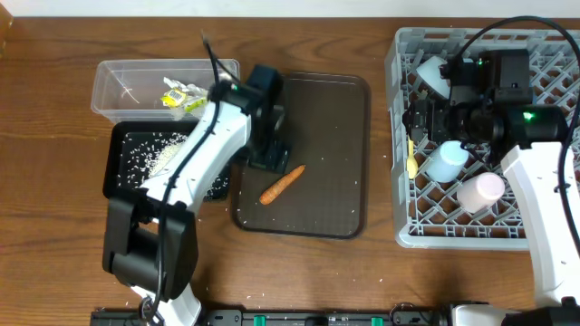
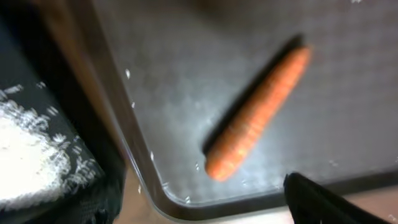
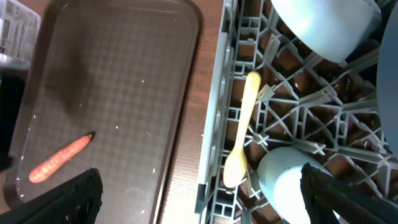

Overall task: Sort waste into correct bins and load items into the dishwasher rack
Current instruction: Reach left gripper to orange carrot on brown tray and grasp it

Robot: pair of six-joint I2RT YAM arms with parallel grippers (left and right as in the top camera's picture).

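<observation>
The orange carrot (image 1: 282,184) lies on the dark brown serving tray (image 1: 335,136). My left gripper (image 1: 270,152) is open just beside it; in the left wrist view the carrot (image 2: 258,115) lies ahead of the spread fingers (image 2: 199,211). The clear tub (image 1: 136,86) holds yellow wrapper scraps (image 1: 181,95). The black tray (image 1: 122,163) holds rice (image 2: 25,155). My right gripper (image 1: 419,118) is open and empty over the grey rack (image 1: 544,237), above the yellow spoon (image 3: 239,134) and light blue cup (image 3: 280,180). The pink cup (image 1: 480,190) and bowl (image 1: 433,72) sit in the rack. The plate cannot be made out.
Stray rice grains dot the serving tray (image 3: 124,74) and the table near its front left corner. A strip of wooden table (image 1: 381,136) separates the serving tray from the rack. The right arm's cable arcs over the rack.
</observation>
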